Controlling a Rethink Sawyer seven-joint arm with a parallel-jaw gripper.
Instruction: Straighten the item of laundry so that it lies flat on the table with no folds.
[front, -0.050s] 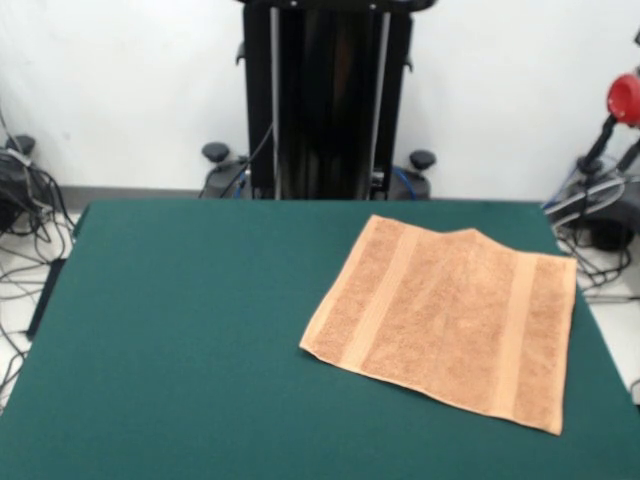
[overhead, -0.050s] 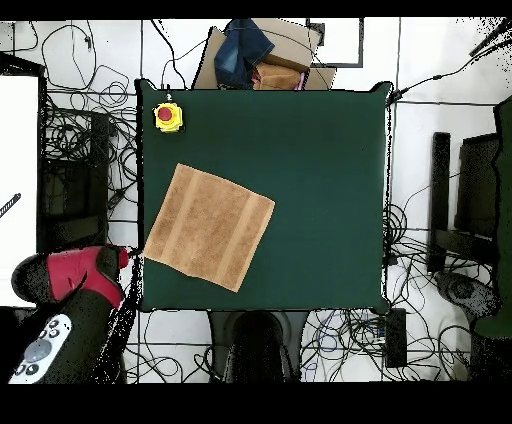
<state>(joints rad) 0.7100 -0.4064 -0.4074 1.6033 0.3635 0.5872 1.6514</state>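
Towel (front, -0.050s: 450, 325) (overhead, -0.050s: 209, 226) lies spread at table's (front, -0.050s: 180, 330) (overhead, -0.050s: 320, 180) 9 o'clock side overhead, slight ridge along one edge. Gripper out of sight; jaw state unknown.

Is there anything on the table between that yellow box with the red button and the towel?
No. In the overhead view, only bare green table lies between the yellow box with the red button and the towel; the two sit apart.
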